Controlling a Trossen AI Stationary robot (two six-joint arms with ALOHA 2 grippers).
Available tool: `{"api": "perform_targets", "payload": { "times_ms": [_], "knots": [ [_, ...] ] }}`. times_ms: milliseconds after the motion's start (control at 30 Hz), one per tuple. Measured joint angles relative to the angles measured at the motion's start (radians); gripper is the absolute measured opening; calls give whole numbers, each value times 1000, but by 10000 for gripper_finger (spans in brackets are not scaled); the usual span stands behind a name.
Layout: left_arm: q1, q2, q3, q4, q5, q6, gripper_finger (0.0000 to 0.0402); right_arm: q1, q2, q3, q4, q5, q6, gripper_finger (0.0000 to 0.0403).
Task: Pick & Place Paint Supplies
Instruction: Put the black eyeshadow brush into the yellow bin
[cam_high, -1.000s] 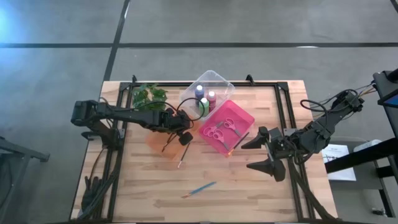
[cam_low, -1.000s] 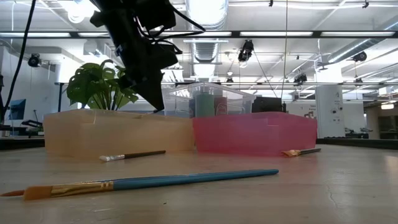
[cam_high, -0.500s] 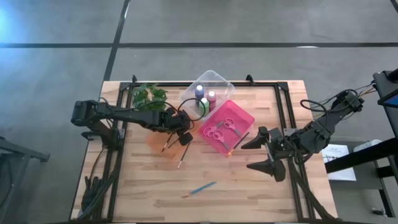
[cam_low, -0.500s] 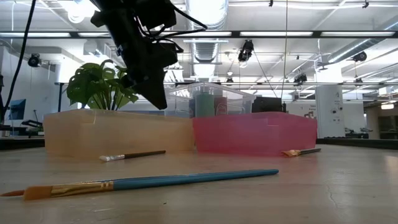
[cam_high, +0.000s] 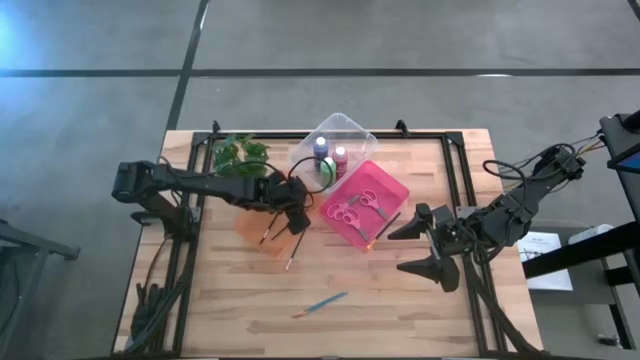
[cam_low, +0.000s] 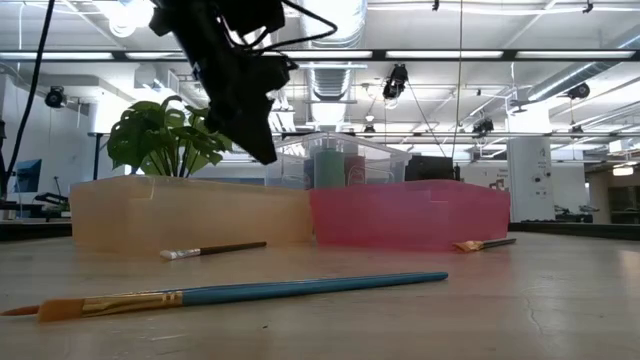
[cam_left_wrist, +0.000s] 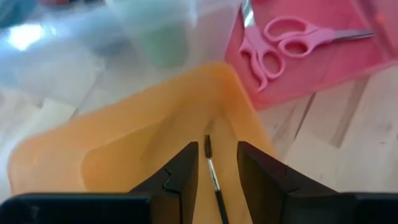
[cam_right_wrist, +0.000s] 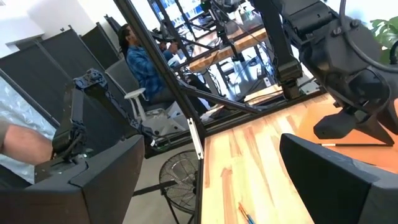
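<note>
I have the left gripper (cam_high: 297, 222) hovering over the orange tray (cam_high: 252, 232), its jaws parted a little with nothing between them. Through the left wrist view a thin dark brush (cam_left_wrist: 212, 173) lies on the floor of that tray, lined up with the gap between the jaws and below them, not touched. Just past the tray's corner I see the pink scissors (cam_left_wrist: 297, 42) lying flat in the pink tray (cam_left_wrist: 348, 56), and the green bottle (cam_left_wrist: 158, 37) standing in the clear tray (cam_left_wrist: 56, 62).

From above, the purple bottle (cam_high: 320, 146) and red bottle (cam_high: 340, 155) stand beside the green one. One brush (cam_high: 293, 252) rests on the tabletop (cam_high: 400, 300) just beside the orange tray, a second (cam_high: 387, 222) lies against the pink tray's outer edge, and a blue-handled brush (cam_high: 322, 303) lies well apart, nearer the front.

The right gripper (cam_high: 432, 249) waits over the tabletop's right side, jaws wide apart and empty.
</note>
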Motion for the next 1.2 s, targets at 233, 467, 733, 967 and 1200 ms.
{"api": "perform_targets", "payload": {
  "times_ms": [233,467,733,967,1200],
  "knots": [
    [0,-3,62,2,49,148,120,0,0,0,0,0,-6,370],
    [-36,-4,94,5,211,375,120,0,0,0,0,-5,-25,370],
    [-189,-4,94,-30,277,581,120,7,0,0,-1,-6,-30,370],
    [-350,24,93,-163,309,693,120,8,0,-2,-3,-6,-38,370],
    [-479,108,93,-197,188,859,121,8,0,-5,-2,-6,-36,370]
  ]
}}
